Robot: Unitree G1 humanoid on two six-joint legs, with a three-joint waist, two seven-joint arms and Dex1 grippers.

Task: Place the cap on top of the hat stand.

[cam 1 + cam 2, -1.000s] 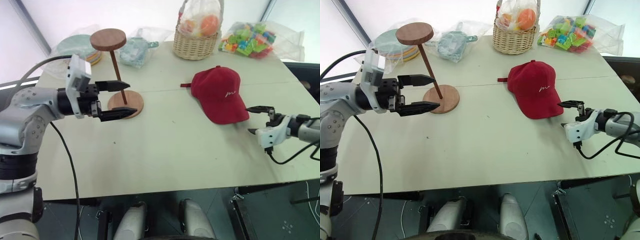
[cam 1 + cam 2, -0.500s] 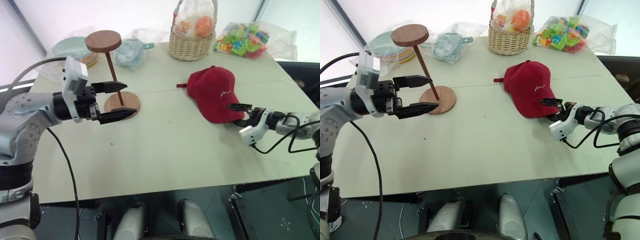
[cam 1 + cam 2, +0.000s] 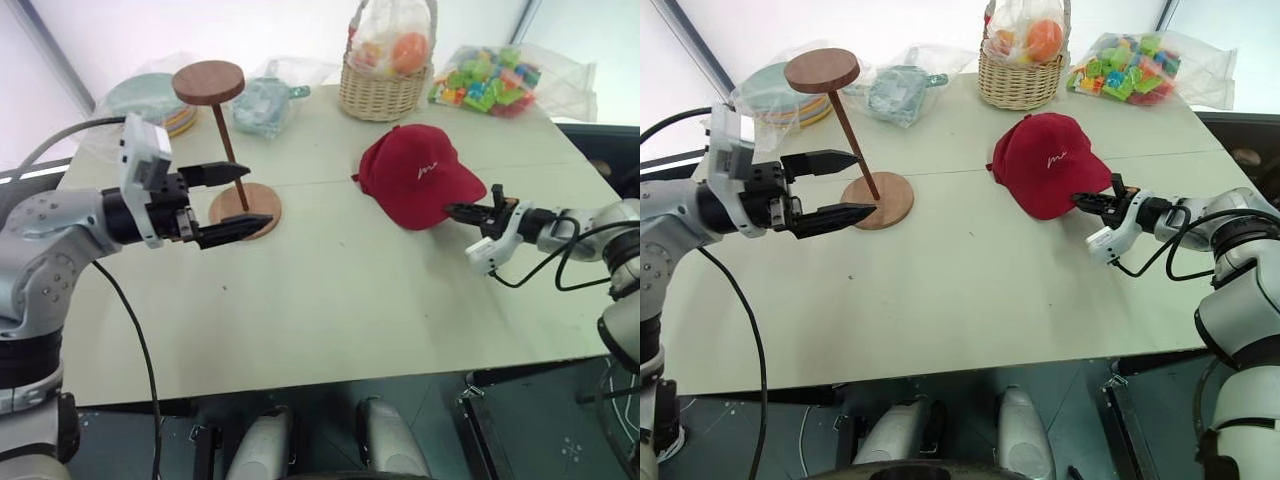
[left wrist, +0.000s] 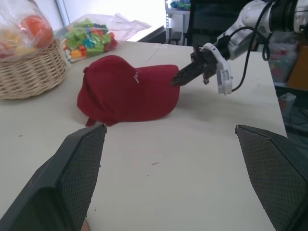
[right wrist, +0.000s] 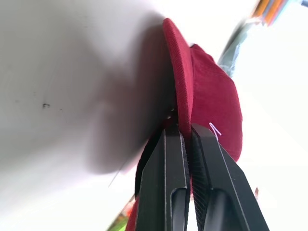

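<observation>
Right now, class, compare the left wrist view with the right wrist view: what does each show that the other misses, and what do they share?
Left wrist view alone: the wicker basket, the bag of coloured blocks, the left end effector with its fingers wide apart, and the right end effector seen from outside at the brim.

Right wrist view alone: a close look at two black fingers shut on the edge of the brim.

Both: the red cap, with its white script, and the pale table.
</observation>
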